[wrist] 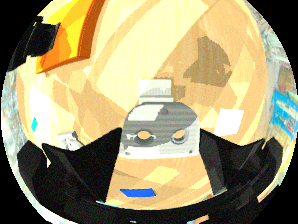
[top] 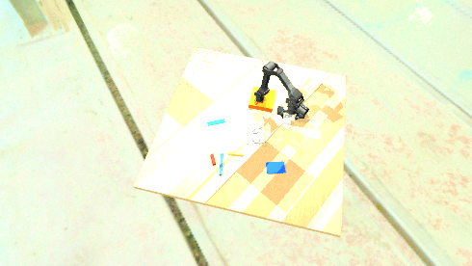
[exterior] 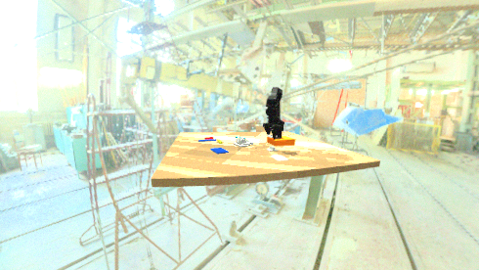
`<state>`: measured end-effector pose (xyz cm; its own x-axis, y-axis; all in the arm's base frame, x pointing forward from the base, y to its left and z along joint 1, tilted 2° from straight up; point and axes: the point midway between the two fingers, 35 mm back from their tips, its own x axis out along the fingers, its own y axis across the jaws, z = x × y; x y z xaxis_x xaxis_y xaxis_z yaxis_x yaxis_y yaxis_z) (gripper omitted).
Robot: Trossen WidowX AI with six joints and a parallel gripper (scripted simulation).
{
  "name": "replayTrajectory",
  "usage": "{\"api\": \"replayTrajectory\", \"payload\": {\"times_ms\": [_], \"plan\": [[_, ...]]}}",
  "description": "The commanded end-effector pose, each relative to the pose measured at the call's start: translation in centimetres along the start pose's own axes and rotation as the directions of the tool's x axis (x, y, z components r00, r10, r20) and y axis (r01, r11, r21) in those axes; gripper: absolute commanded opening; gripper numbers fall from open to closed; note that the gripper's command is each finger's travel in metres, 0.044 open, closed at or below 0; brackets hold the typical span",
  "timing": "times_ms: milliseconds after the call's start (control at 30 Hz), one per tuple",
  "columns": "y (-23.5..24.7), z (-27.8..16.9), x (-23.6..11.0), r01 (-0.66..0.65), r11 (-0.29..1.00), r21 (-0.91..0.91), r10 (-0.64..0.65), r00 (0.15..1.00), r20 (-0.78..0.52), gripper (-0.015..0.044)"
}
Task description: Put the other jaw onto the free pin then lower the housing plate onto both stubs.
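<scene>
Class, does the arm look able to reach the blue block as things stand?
Probably, though not to grasp it: nothing tall stands between the arm and the blue block, but the gripper already holds the housing plate.
</scene>
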<state>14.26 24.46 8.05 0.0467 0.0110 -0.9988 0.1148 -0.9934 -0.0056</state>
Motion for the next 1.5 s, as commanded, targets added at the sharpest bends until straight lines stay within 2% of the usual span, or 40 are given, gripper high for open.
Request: {"api": "replayTrajectory", "payload": {"times_ms": [0,333,667,1033,1467], "plan": [[0.6,-0.7,-0.1,-0.003,0.996,0.090,0.003,1.000,-0.002,0.0351],[2.3,-2.4,-0.1,-0.003,0.936,0.352,0.004,1.000,-0.003,0.0351],[4.1,-4.0,-0.1,-0.002,0.808,0.589,0.005,1.000,-0.003,0.0351],[6.2,-5.5,-0.1,-0.001,0.600,0.800,0.007,1.000,-0.004,0.0351],[8.8,-7.1,-0.2,0.003,0.288,0.958,0.009,1.000,-0.005,0.0351]]}}
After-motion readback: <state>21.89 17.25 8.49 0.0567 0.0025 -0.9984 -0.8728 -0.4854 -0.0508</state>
